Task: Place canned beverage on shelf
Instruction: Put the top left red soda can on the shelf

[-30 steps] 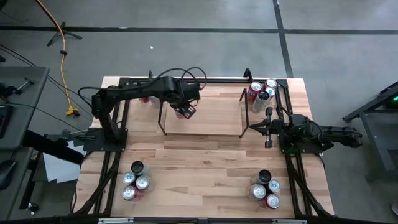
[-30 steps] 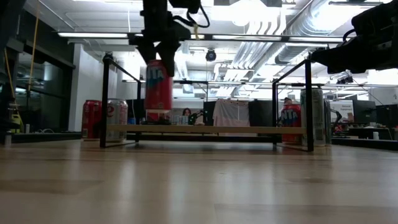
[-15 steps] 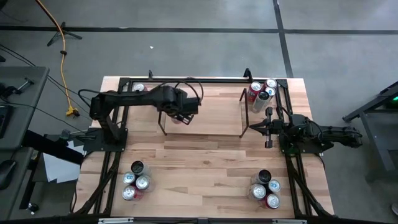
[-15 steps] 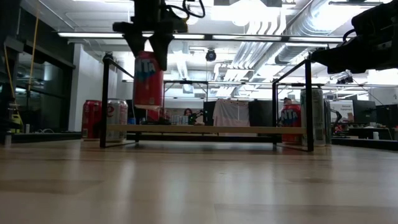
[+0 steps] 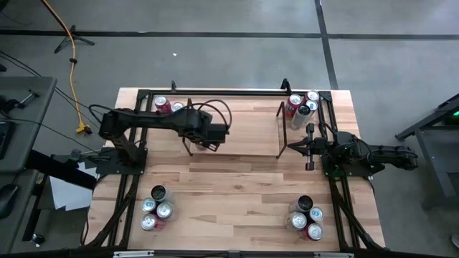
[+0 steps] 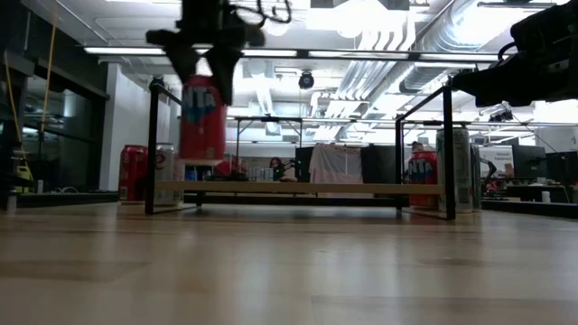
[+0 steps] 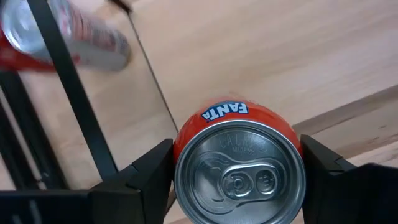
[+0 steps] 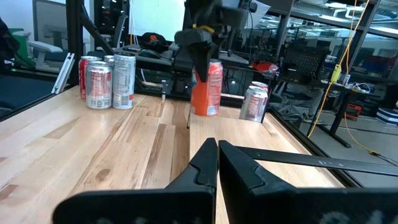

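High view: my left gripper [image 5: 209,137] is left of the frame's centre, over the left end of the shelf [image 5: 276,132], and I cannot see the can under it here. My right gripper [image 5: 309,147] waits at the right, just beside the shelf's right end. Groups of cans stand at the table corners.

Low view: my left gripper [image 6: 200,68] comes from the top left and pinches an orange can [image 6: 200,118] at its top. The can hangs upright, with its bottom above the table, at the left end of the shelf [image 6: 298,188].

Left wrist view: the can [image 7: 239,167] fills the lower centre, and my fingers [image 7: 149,174] press on both its sides.

Right wrist view: my right fingers [image 8: 211,168] are pressed together at the bottom centre. The can [image 8: 206,88] is in the upper centre.
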You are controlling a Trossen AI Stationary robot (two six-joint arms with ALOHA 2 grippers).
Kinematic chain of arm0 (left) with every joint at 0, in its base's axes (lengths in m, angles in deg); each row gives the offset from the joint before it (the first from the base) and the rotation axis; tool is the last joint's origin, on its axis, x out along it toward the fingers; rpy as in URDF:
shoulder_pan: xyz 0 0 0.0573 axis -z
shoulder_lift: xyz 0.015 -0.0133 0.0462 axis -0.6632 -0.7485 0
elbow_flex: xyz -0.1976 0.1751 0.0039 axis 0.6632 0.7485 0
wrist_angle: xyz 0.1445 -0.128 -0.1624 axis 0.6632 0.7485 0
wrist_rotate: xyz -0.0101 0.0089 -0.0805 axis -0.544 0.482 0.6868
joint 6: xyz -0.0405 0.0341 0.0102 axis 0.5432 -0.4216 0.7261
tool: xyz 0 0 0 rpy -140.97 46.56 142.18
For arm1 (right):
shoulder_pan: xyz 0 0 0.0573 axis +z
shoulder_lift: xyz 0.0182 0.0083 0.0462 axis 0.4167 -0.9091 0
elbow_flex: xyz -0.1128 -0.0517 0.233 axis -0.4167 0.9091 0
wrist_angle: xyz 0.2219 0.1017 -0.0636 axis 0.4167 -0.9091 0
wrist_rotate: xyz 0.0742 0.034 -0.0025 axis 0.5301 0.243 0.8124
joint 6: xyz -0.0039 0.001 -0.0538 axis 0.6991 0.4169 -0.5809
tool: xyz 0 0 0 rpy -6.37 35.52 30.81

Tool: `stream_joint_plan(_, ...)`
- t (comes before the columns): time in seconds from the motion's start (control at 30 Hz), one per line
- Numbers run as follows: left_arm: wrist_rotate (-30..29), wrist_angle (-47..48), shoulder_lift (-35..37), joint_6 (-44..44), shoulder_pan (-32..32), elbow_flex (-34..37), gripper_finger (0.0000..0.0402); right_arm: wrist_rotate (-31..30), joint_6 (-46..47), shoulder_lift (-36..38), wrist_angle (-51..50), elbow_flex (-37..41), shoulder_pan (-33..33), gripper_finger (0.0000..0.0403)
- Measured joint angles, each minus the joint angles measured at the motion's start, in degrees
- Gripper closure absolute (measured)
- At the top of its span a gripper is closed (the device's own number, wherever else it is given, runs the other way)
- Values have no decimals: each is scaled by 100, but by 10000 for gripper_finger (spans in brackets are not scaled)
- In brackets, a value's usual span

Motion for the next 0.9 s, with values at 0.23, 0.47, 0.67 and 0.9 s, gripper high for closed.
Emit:
stream_joint_plan(0.23, 325, -1131, 1048, 547, -289, 1229, 197, -1, 0, -2, 0, 0, -2, 402)
stream_joint_plan(0.47, 420, -1142, 1302, 330, -506, 1421, 197, -1, -1, 0, -1, 0, 0, 402)
stream_joint_plan(0.67, 537, -1065, 1026, -186, -537, 1412, 197, 0, 1, 0, 0, 0, 0, 402)
stream_joint_plan(0.9, 539, -1117, 858, -593, -710, 1389, 197, -1, 1, 0, 0, 0, 0, 402)
